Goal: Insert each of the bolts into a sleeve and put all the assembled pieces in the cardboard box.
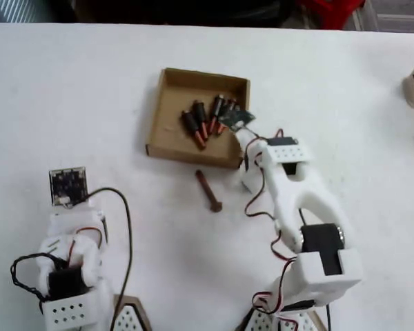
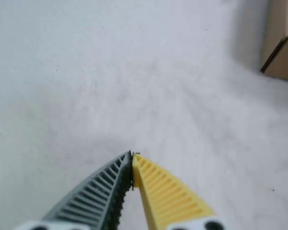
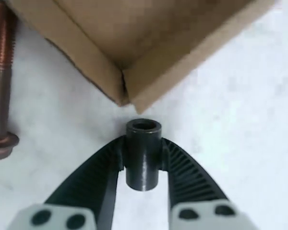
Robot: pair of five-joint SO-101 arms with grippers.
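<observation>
High view overhead, wrist views close, all share cardboard box (image 1: 186, 153)

Cardboard box (image 1: 186, 153): on the table (image 1: 90, 83), near its middle, ahead of both arms.
Assembled pieces (image 1: 207, 118): in the box, clustered toward its right side.
Loose bolt (image 1: 208, 190): flat on the table just in front of the box's near wall, head end toward the arms.
Sleeve (image 3: 143, 160): upright between the fingers of the right gripper (image 3: 143, 143), just outside the box's near right corner, right of the bolt.
Left gripper (image 2: 132, 160): over the table's front left, well apart from the box.
</observation>
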